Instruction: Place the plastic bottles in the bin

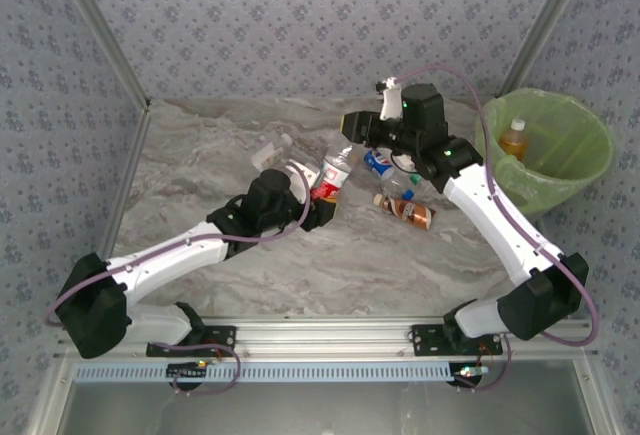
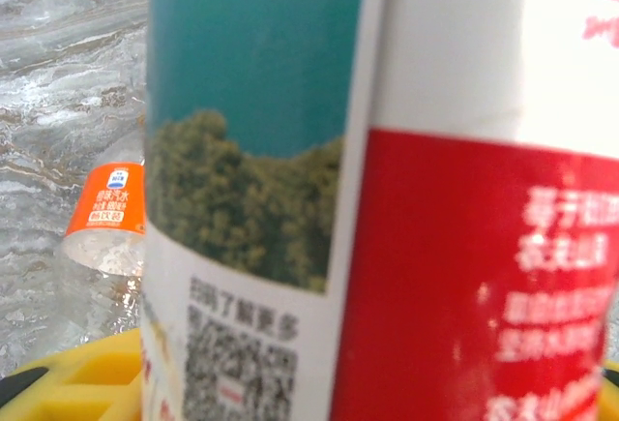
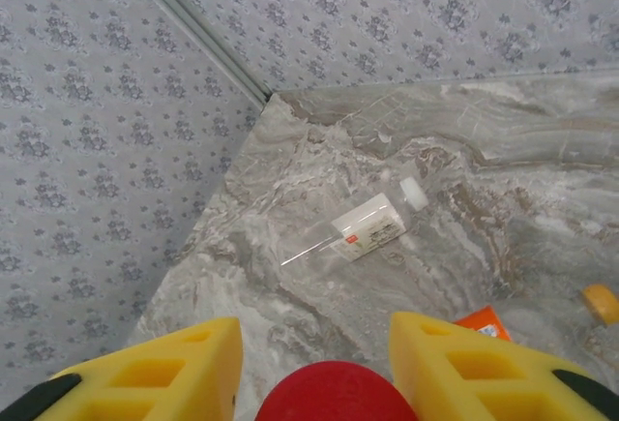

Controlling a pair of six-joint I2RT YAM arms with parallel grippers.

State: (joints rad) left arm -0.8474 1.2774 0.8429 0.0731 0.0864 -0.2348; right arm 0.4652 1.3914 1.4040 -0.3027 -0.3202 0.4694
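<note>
The left gripper (image 1: 322,198) is pinched on a clear plastic bottle with a red and white label (image 1: 336,171). The bottle is held near its lower end between the yellow fingers (image 2: 68,387), and in the left wrist view its label is pressed close against the camera. Beyond this hand and to its left, a clear bottle with an orange label (image 2: 108,210) is seen lying on the grey marbled table (image 2: 58,73).

Seen from above, the right gripper (image 3: 314,336) is placed at the neck end of that same held bottle. A round red cap (image 3: 334,394) is seen between its yellow fingers (image 3: 174,368). Whether they are pressed on the cap or stand just off it cannot be told. Ahead of this hand, well apart, a clear bottle with a white cap (image 3: 363,230) is laid on its side, and an orange cap (image 3: 600,303) is seen to the hand's right.

Below the right wrist, a bottle with a blue label (image 1: 379,162) and a bottle with a brown label (image 1: 407,211) are laid near each other. The round bin lined with a light-green plastic bag (image 1: 590,155) is set well to the right of the right hand, and an amber-coloured bottle (image 1: 515,140) is seen inside it.
</note>
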